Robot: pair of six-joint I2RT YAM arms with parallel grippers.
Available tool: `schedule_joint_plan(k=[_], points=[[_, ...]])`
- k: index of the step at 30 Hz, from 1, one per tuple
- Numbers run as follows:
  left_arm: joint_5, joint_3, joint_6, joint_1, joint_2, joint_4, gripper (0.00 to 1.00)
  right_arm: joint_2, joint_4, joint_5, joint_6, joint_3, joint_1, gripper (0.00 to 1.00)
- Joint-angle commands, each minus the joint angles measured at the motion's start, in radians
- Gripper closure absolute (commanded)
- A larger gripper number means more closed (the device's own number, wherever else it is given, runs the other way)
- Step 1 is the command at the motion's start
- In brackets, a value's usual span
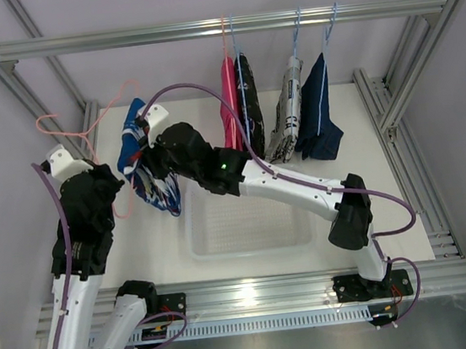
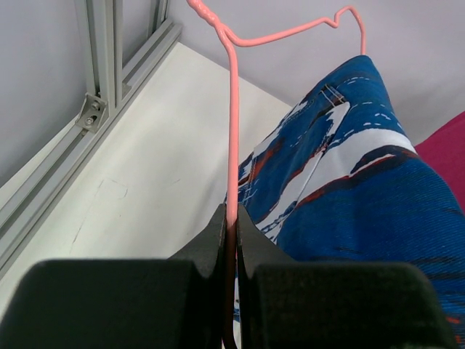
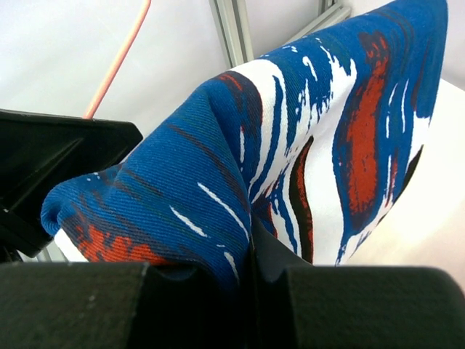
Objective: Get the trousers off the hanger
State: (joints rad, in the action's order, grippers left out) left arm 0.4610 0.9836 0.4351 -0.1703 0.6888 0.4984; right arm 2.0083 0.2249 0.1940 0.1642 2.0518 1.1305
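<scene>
Removal of one garment is the step in hand, as I judge it. The left gripper [image 2: 231, 218] is closed on the thin wire of the pink hanger [image 2: 234, 109], low on its straight part. It holds the hanger in the air at the left side of the tabletop [image 1: 386, 173], away from the rail [image 1: 215, 28]. The reason seems plain: with the wire fixed by one arm, the other arm can pull the cloth without the hanger following it.

The right gripper [image 3: 243, 254] is closed on a fold of the blue patterned trousers [image 3: 290, 145], and the cloth bunches up just at its jaws. These trousers hang beside the pink wire, between the two grippers, above the left part of the tabletop. I cannot tell whether they are on the hanger or free of it, because the arm and the cloth hide that place.

Four more garments hang from the rail on their own hangers, close together: the pink trousers [image 1: 230, 98], the black patterned trousers [image 1: 248, 104], the white printed trousers [image 1: 289, 112] and the denim trousers [image 1: 318, 121]. Neither gripper touches them. A clear tray [image 1: 256, 223] lies on the tabletop under the right arm, probably to receive the garments. The next move would call for a pull away from the wire, and the risk is that the cloth catches on it.
</scene>
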Motion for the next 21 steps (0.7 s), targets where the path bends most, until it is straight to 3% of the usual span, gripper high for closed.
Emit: schedule_joint_plan(k=[1, 3, 6, 9, 10, 12, 13, 14, 21], points=[[0.034, -0.033, -0.055, 0.0, -0.011, 0.019, 1.0, -0.088, -0.19, -0.011, 0.032, 0.125, 0.003, 0.87], [0.028, -0.034, -0.056, 0.0, -0.015, 0.016, 1.0, -0.085, -0.19, -0.019, 0.037, 0.125, 0.003, 0.89], [0.021, -0.043, -0.061, 0.0, -0.02, 0.006, 0.99, -0.071, -0.193, -0.027, 0.043, 0.128, 0.002, 0.77], [0.015, -0.046, -0.065, 0.0, -0.023, -0.001, 0.99, -0.059, -0.193, -0.045, 0.058, 0.128, -0.006, 0.74], [0.013, -0.051, -0.065, 0.0, -0.025, -0.004, 1.0, -0.054, -0.191, -0.056, 0.066, 0.128, -0.014, 0.63], [0.011, -0.052, -0.068, 0.0, -0.028, -0.009, 1.0, -0.042, -0.187, -0.064, 0.078, 0.125, -0.02, 0.62], [0.005, -0.053, -0.068, 0.0, -0.028, -0.009, 1.0, -0.037, -0.179, -0.07, 0.084, 0.123, -0.023, 0.71], [0.002, -0.054, -0.068, 0.002, -0.028, -0.009, 0.99, -0.034, -0.176, -0.08, 0.089, 0.122, -0.029, 0.98], [-0.001, -0.06, -0.073, 0.002, -0.029, -0.014, 1.0, -0.011, -0.236, -0.097, 0.135, 0.034, -0.052, 1.0]])
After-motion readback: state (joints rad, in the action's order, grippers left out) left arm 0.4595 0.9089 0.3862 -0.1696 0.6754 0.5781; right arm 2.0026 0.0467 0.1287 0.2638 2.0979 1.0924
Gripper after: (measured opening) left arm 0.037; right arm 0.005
